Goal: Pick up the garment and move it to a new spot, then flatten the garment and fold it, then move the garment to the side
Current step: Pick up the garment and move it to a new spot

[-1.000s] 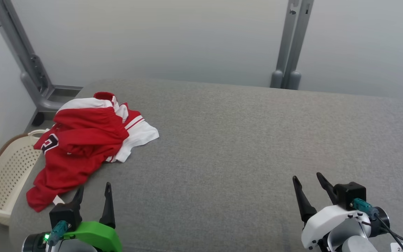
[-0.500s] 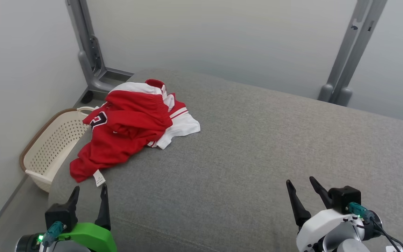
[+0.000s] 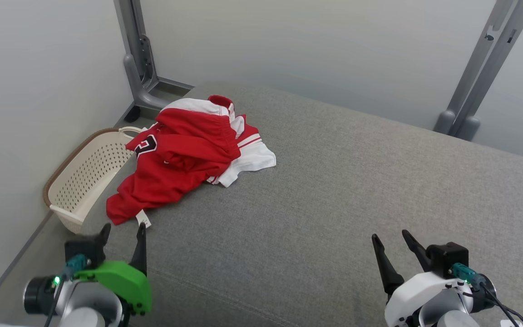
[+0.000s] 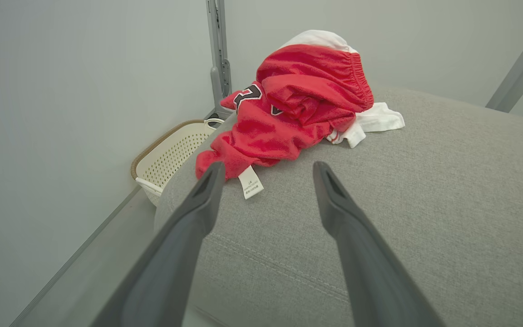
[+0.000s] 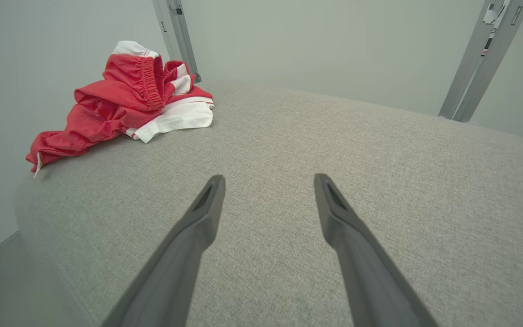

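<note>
A crumpled red and white garment [image 3: 184, 159] with a black number patch lies in a heap at the far left corner of the grey cushioned surface [image 3: 334, 190]. A white care label sticks out at its near end. My left gripper [image 3: 123, 230] stands open just short of that near end, touching nothing. In the left wrist view the garment [image 4: 298, 113] lies straight ahead of the spread left gripper [image 4: 266, 169]. My right gripper [image 3: 389, 237] is open at the lower right, far from the garment [image 5: 120, 109], and empty [image 5: 268, 179].
A cream perforated basket [image 3: 84, 177] sits on the floor against the left wall, beside the cushion's left edge. Grey metal posts [image 3: 139, 59] stand at the back left, and another post [image 3: 479, 77] at the back right. The cushion's middle and right are bare fabric.
The head camera has turned left, so the whole scene shifted right in the picture. My left gripper now sits closer to the garment's near end. The garment lies as before.
</note>
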